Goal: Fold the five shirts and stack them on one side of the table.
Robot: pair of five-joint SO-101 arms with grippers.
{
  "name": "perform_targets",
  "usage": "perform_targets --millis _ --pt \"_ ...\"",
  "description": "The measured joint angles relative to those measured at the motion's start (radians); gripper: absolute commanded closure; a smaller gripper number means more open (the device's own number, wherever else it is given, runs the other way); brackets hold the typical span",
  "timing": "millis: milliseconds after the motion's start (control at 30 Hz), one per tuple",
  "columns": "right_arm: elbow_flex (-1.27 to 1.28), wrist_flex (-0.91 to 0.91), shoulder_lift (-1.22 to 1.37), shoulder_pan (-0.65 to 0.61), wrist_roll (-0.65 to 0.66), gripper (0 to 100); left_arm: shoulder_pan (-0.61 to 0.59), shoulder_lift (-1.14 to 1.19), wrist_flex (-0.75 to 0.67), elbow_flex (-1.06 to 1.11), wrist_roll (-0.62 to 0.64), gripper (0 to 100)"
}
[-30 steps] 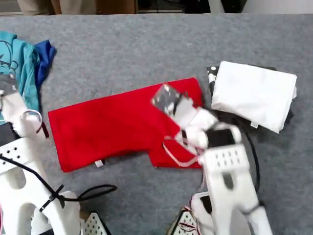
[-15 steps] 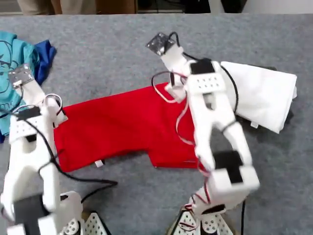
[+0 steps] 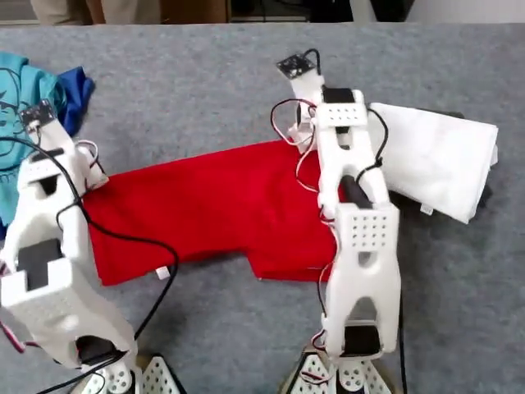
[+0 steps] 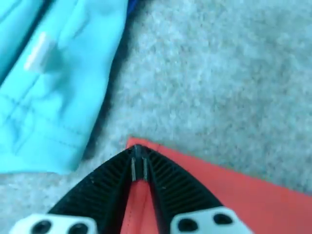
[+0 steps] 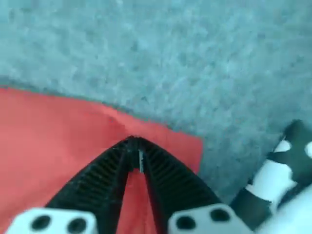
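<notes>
The left claw (image 4: 139, 157) is clenched on one far corner of the red shirt (image 3: 205, 213). Its two ribbed fingers (image 4: 105, 187) meet at the tips, with a strip of red cloth showing between them further back. The right claw (image 5: 135, 146) is clenched on the red shirt too, its tips closed on the cloth just inside the far edge and near the other far corner.

The red shirt lies spread flat on the grey table (image 3: 189, 82), stretched between the two claws. The rest of it runs back from them toward the arm bases, and a narrower flap hangs off its near edge on the right claw's side.

Just past the left claw's tips, to its outer side, lies a teal shirt (image 4: 48, 73), loose and rumpled and apart from the red corner. A blue shirt (image 3: 75, 90) is bunched against the teal one. Bare table lies straight ahead of both claws.

Near the right claw's outer side sits a folded white shirt (image 3: 431, 160). A black-and-white cloth (image 5: 278, 170) shows at that same side of the right claw. It lies partly under the white shirt.
</notes>
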Motion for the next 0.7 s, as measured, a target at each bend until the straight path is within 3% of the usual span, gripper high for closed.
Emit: perform_targets --millis 300,467,567,700 --pt "-0.555 0.336 0.198 0.008 -0.014 99.6 -0.026 0.060 0.032 -0.092 -0.038 98" --pt "-0.821 0.482 0.201 -0.034 0.000 99.6 -0.054 -0.026 0.046 -0.058 -0.081 98" --pt "-0.818 0.493 0.180 -0.029 0.000 99.7 -0.058 -0.166 0.077 0.003 -0.104 98" --pt "-0.623 0.493 0.043 -0.032 0.000 99.7 -0.048 -0.410 0.130 0.138 -0.150 98"
